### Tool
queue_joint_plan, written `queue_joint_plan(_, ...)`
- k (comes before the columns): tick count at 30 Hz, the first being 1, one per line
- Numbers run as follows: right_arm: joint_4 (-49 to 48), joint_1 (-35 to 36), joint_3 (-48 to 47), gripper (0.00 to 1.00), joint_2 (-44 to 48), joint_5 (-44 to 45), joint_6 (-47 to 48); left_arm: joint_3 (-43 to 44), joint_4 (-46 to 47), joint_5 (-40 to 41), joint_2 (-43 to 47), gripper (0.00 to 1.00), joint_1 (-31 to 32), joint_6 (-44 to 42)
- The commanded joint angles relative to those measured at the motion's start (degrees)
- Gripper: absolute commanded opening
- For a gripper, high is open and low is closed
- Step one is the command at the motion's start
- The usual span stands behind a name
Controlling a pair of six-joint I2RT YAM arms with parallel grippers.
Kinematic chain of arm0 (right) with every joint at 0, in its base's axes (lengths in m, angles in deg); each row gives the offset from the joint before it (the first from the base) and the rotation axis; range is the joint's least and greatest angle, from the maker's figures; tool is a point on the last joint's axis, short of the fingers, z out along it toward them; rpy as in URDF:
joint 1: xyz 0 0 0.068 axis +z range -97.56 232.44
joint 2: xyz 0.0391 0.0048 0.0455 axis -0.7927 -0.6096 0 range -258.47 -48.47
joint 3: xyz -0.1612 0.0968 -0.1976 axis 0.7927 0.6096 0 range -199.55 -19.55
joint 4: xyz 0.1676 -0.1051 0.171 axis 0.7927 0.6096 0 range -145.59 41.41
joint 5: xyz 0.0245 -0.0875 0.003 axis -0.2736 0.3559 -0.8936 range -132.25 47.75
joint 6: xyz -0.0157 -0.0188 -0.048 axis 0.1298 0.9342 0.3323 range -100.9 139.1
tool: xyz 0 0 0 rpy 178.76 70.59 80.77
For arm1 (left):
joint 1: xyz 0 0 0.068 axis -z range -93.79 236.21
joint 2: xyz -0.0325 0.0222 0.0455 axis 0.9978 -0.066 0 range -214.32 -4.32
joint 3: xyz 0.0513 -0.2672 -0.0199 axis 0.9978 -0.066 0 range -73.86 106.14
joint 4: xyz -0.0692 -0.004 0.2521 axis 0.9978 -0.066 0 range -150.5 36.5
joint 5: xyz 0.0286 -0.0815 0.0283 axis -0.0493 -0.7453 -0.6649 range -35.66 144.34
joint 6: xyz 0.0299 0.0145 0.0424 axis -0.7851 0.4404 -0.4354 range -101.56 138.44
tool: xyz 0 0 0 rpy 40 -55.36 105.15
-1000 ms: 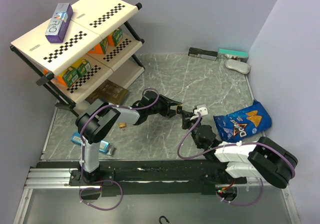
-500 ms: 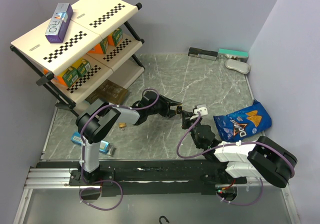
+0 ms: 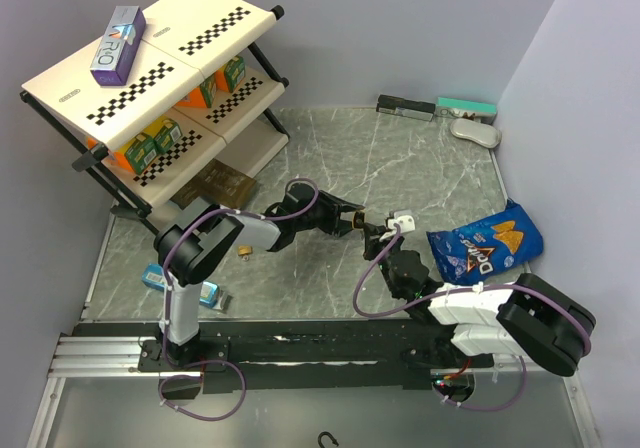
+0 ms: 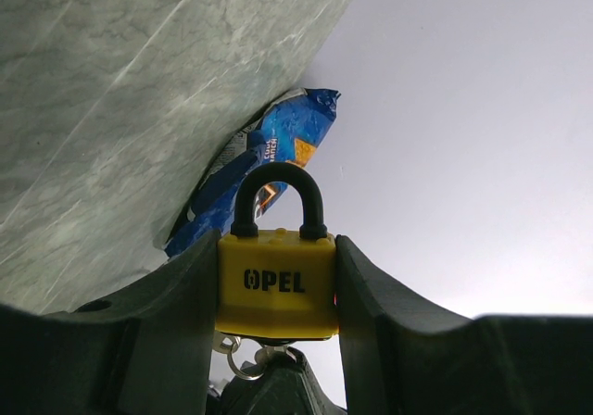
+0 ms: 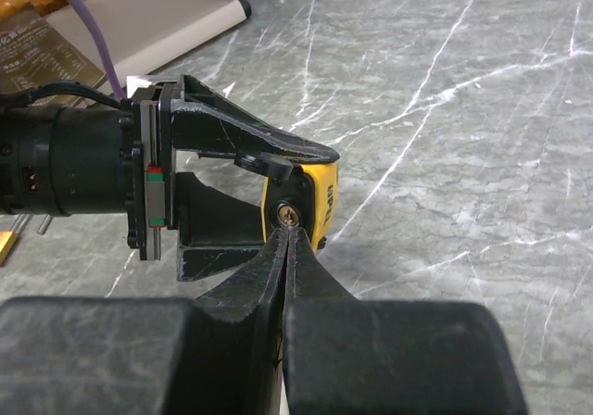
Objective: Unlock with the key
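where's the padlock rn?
Near the centre of the top view, left of the Doritos bag: the padlock is clamped in the left gripper, with the closed right gripper at its keyhole end.

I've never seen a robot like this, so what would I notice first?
A yellow padlock stands out, pinched between the left arm's fingers above the middle of the table. The right arm's fingers, shut tight, point right at its keyhole. A bright blue chip bag lies off to the right.
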Motion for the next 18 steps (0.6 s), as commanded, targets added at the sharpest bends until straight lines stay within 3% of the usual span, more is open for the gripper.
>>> queue_joint_plan(1,0.27,0.89,-0.48,0.0,1.25,2.57,-0.54,0.13,5.45,-1.41,0.79,0.01,0.5,3.18)
queue_joint_plan(18,-5.96,1.77,-3.64,0.0,-7.45,2.84,2.0,-0.13,6.24,-1.49,1.32,0.01,0.76,3.8)
